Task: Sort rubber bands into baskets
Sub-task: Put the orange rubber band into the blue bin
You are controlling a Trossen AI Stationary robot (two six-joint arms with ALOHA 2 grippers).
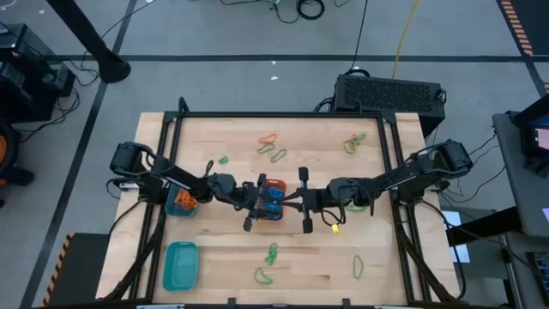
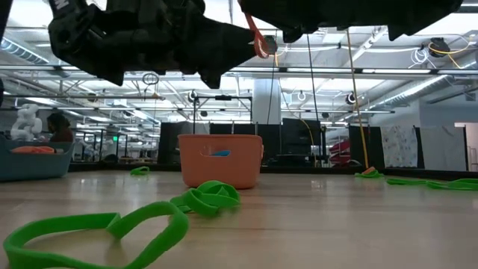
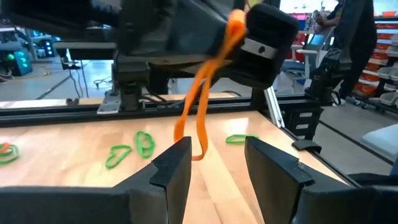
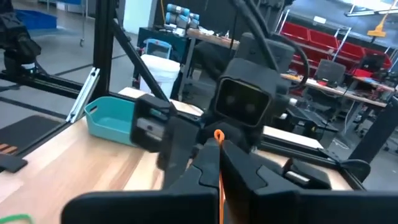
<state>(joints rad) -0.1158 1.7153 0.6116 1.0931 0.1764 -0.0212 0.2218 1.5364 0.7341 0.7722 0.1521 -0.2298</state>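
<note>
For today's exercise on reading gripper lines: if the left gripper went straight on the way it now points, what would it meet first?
Probably the orange rubber band, which hangs just ahead of the open left gripper, pinched in the shut right gripper. Behind it comes the right arm's wrist. Depth is uncertain.

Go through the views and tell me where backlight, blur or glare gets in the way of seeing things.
Low view: bright ceiling lights leave the arms overhead as dark silhouettes; the nearest green rubber band is soft, the orange basket sharper. Left wrist view: the orange rubber band is crisp, hanging from the right end effector. Right wrist view: its own fingers blur up close. High view: evenly lit, no glare.
</note>
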